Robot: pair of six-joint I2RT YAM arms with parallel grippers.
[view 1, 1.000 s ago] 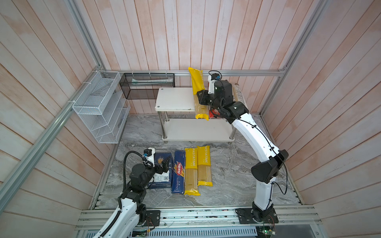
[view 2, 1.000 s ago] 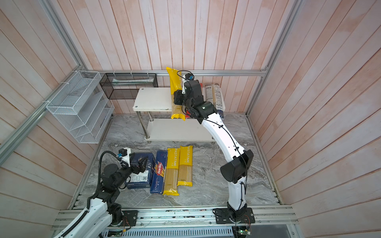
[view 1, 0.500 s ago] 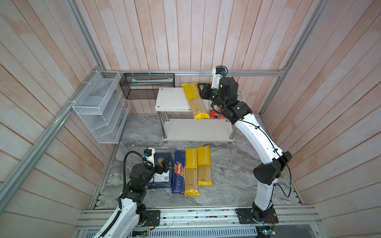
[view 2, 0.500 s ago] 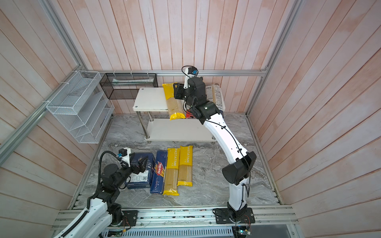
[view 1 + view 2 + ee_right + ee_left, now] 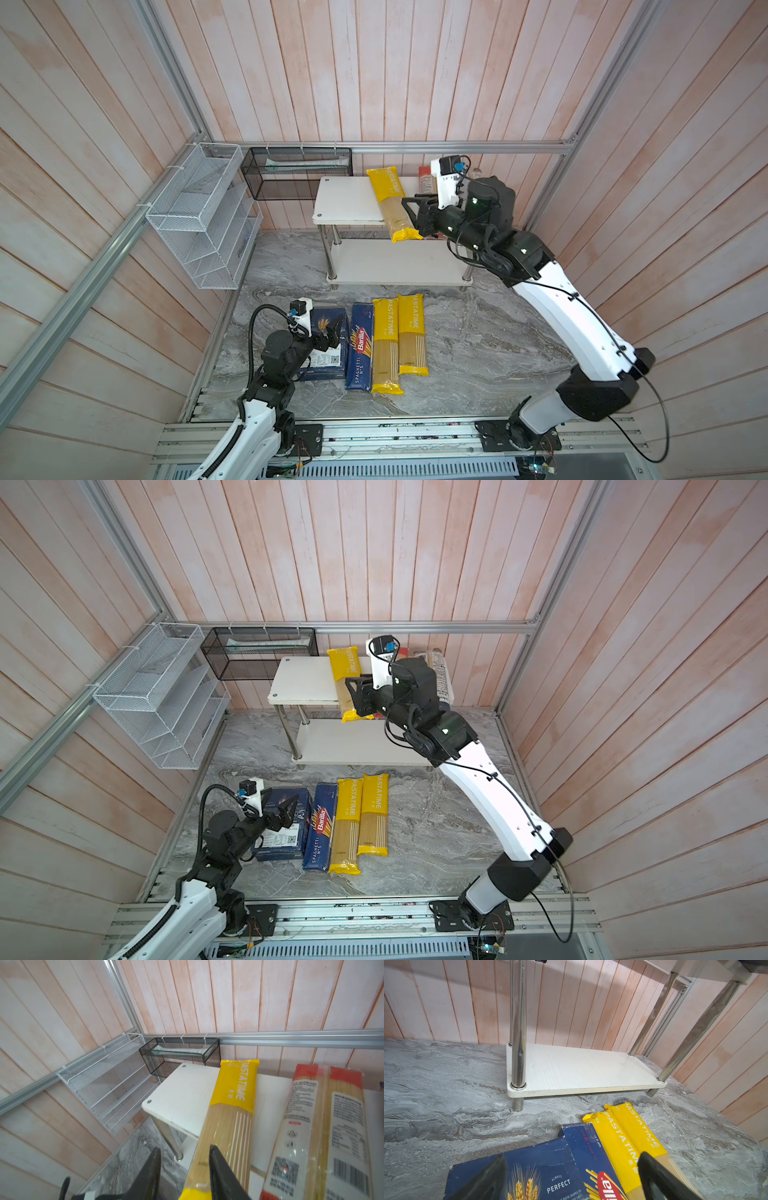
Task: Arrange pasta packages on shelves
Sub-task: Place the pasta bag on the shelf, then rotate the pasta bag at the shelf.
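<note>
A yellow PASTATIME pack lies on the top shelf, its near end overhanging the front edge. My right gripper hovers at that end, open; one finger is over the pack without clamping it. A red-ended pack lies beside it, with a clear bag further right. The lower shelf is bare. On the floor lie two yellow packs and two dark blue Barilla boxes. My left gripper stands open above the boxes.
A white wire basket hangs on the left wall. A black mesh basket hangs on the back wall just left of the rack. Chrome legs stand at the rack's corners. An aluminium rail borders the marble floor at the front.
The yellow pack, held tilted upright over the top shelf by my right gripper, has been laid flat on it. The gripper has opened and drawn back to the pack's near end. The left arm has not moved.
</note>
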